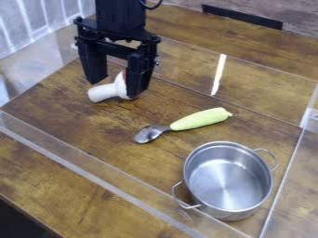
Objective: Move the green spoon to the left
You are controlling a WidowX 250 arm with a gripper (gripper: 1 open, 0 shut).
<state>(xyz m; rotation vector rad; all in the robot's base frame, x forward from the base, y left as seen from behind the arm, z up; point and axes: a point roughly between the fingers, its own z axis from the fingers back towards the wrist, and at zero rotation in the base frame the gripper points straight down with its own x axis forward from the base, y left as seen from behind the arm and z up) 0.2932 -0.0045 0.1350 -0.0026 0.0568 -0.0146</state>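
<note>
The green spoon (187, 124) lies flat on the wooden table right of centre, its yellow-green handle pointing up-right and its silver bowl (149, 135) toward the lower left. My black gripper (117, 79) hangs at the upper left, pointing down, its fingers spread open with nothing gripped between them. It stands well to the left of and behind the spoon, not touching it. A white toy mushroom (110, 90) lies on its side just under and in front of the fingers.
A shiny metal pot (228, 178) with two side handles stands at the lower right, close in front of the spoon. Clear plastic walls (87, 165) ring the wooden table (74, 130). A white rail sits at the far left.
</note>
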